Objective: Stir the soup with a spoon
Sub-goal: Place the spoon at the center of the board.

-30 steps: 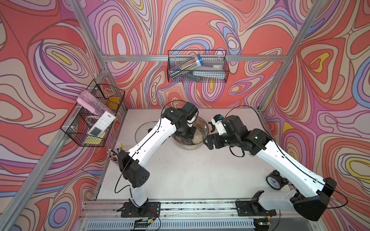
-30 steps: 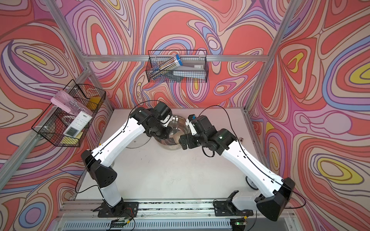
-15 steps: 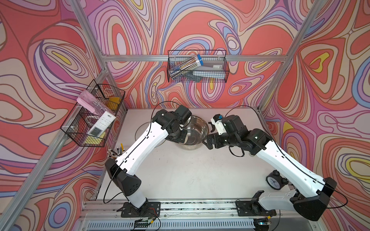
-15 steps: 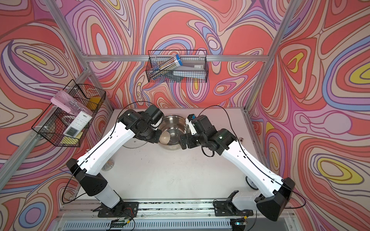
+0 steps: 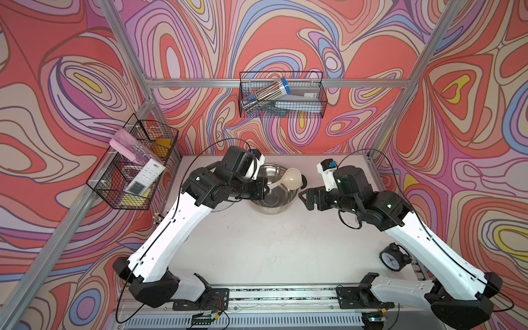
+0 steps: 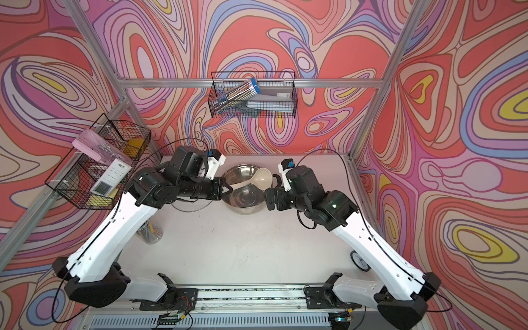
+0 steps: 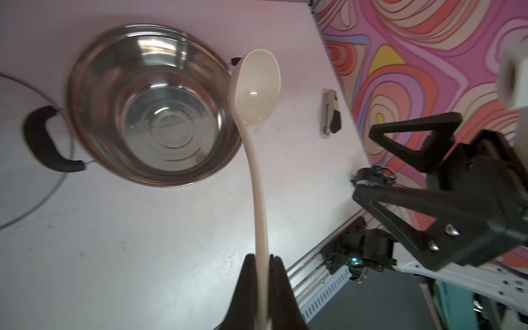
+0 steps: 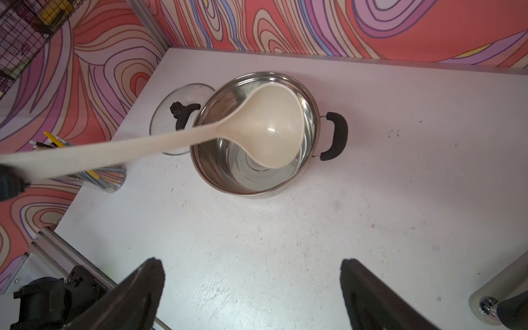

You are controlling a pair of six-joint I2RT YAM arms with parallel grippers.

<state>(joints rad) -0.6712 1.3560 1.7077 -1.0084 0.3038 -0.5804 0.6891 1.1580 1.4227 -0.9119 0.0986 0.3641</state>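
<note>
White table; pot, lid, clock, pen cup

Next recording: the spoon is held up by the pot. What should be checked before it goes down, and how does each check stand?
1. Grip: left gripper shut on spoon handle: ok.
2. Cover: lid lies beside pot, off it: ok.
3. Aim: spoon bowl within the pot's rim: cannot tell; it hangs above the rim on the right arm's side, and the views disagree.
4. Other arm: right gripper open, empty, not touching spoon: ok.
5. Contents: soup in pot: cannot tell; the shiny bottom shows.
</note>
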